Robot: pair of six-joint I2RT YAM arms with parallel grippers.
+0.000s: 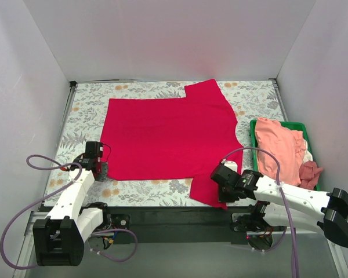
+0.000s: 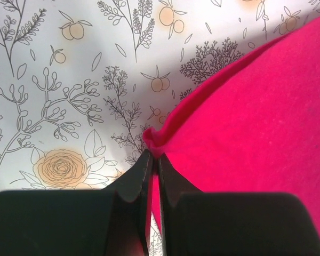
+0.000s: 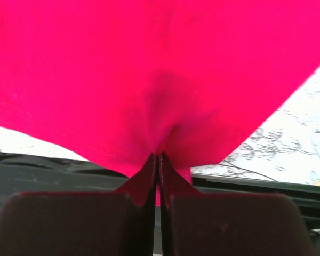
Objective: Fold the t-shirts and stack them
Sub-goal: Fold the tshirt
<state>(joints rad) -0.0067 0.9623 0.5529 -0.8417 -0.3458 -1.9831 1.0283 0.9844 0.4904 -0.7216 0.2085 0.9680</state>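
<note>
Pinching the crimson t-shirt at two near-edge spots, both my grippers clamped on cloth.
It lies spread flat mid-table. My left gripper nips its near-left corner, my right gripper the near sleeve at the front edge. The floral table shows left and beyond. The green bin, holding the salmon shirt and maroon-pink shirt, sits just right.

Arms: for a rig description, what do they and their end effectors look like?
The left arm and right arm have white links with black joints and bases; a lavender cable loops along each. The left end effector and right end effector have black, tapered fingers.
</note>
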